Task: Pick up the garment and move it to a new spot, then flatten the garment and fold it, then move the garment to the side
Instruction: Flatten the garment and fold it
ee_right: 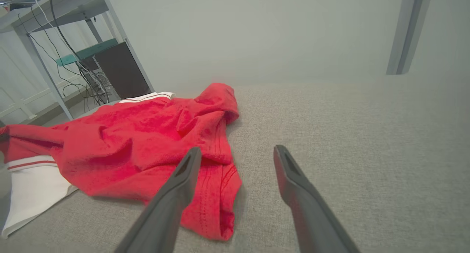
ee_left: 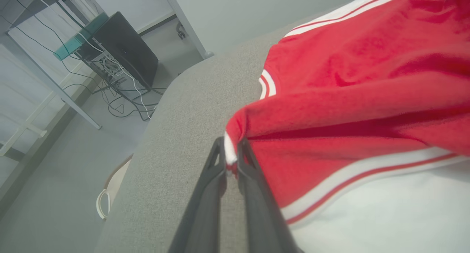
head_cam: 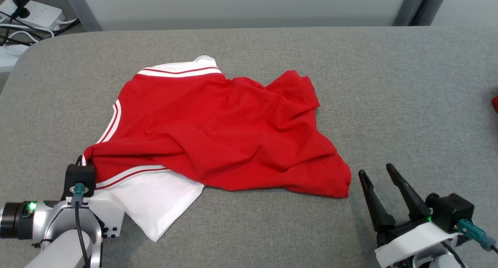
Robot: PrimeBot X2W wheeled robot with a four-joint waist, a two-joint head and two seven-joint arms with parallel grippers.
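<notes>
The crumpled red cotton garment with white striped trim and a white panel lies rumpled on the grey fabric-covered table, left of centre, its white panel reaching toward the near edge. The left claw is pressed together on the garment's near-left trimmed corner. The right claw is spread and empty, just beside the red hem toward the near right. Judging by the wrinkles, flattening is not yet done; folding and moving it aside remain. No brand, label or lettering can be read.

Grey table, power strip, computer tower
</notes>
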